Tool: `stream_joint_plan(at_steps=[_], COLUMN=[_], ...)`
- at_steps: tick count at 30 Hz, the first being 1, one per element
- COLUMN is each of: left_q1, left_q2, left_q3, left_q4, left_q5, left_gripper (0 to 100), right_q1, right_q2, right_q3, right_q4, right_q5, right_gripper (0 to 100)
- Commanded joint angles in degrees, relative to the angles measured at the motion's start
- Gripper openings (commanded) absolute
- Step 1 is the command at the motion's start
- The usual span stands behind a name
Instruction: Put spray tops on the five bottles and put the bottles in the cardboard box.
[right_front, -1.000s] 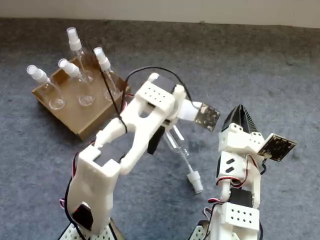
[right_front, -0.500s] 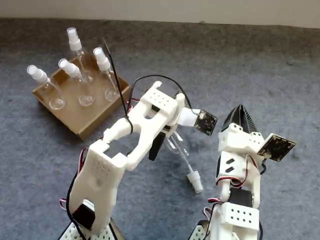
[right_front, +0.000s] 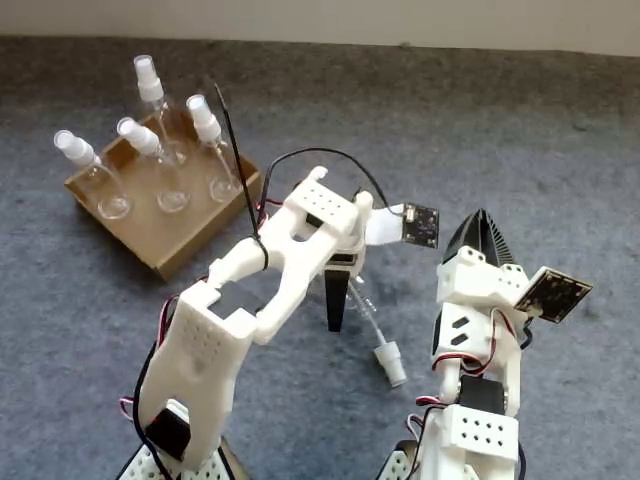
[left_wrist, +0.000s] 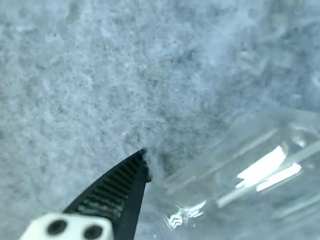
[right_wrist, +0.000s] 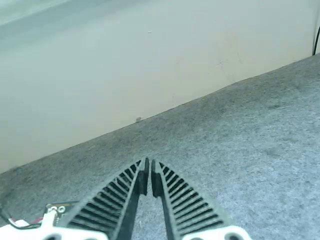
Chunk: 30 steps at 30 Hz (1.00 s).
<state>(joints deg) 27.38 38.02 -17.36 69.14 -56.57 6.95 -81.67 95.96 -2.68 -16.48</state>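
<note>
Right fingers (right_wrist: 125, 195) pressed together, clear bottle (left_wrist: 250, 175) lying beside left finger (left_wrist: 120, 190)

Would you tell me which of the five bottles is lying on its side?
The bottle on the carpet by the left tool; the other four bottles stand upright in the cardboard box.

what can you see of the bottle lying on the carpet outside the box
A small clear bottle, glass or plastic by its glint, lies on its side on the grey carpet, outside the cardboard box. A white spray top sits at its end nearest the arms' bases. It looks empty. The left arm covers much of its body from above. The left claw is right beside it, contact unclear.
</note>
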Motion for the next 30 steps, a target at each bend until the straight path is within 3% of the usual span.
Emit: stream_joint_plan(at_steps=[1, 3, 9, 18, 27, 30], left_q1=[0.2, 0.2, 0.2, -0.7, -1.6, -3.6], left_q2=[-0.6, -0.6, -0.6, -0.6, -0.6, -0.6], left_q3=[0.9, 1.5, 1.7, 1.8, 1.8, 1.8], left_q4=[-0.1, 0.0, 0.2, 2.9, 10.8, 11.2], left_q5=[1.7, 1.7, 1.5, 1.8, 1.8, 6.6], left_gripper=[57, 54, 31, 14, 12, 12], right_q1=[-0.6, -0.6, -0.6, -0.6, -0.6, -0.4], right_q2=[-0.9, -0.9, -0.9, -0.9, -0.9, -0.9], right_q3=[8.1, 8.1, 8.1, 8.1, 8.1, 8.1], right_q4=[-0.3, -0.3, -0.3, -0.3, -0.3, -0.3], right_q5=[0.8, 0.8, 0.8, 0.8, 0.8, 0.8], right_gripper=[1.2, 1.2, 1.2, 1.2, 1.2, 1.2])
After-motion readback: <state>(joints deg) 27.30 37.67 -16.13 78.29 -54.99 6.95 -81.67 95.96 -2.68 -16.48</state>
